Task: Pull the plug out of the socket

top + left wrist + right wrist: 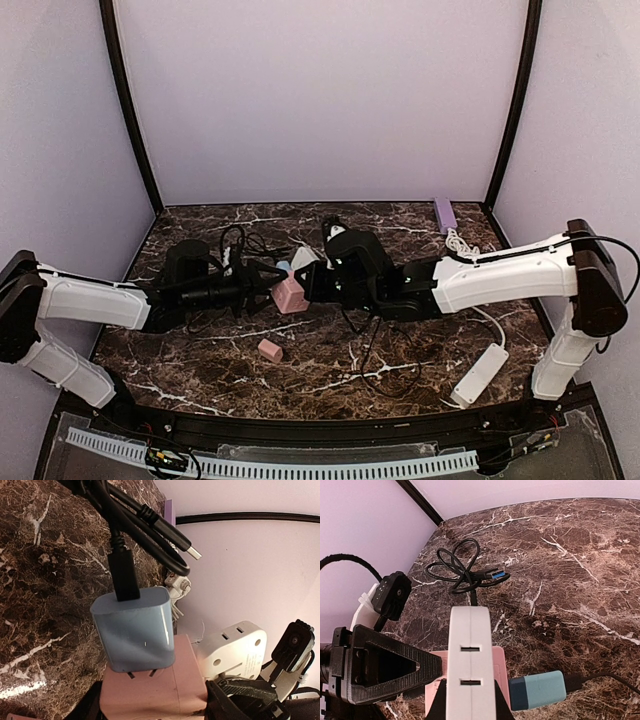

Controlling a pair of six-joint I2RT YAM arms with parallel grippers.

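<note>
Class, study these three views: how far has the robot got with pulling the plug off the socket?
Done: the left hand clamps the pink cube-shaped socket block, and the right hand grips the white plastic plug. In hand: the pull; the plug looks seated against the cube. Left: drawing it clear. A blue charger also sits in the cube, prongs partly showing.

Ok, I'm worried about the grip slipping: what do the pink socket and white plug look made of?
The socket: likely plastic, matte, since its pink faces show even colour without glare. The white plug: likely plastic, smooth, faintly glossy, with soft shading on rounded corners.
</note>
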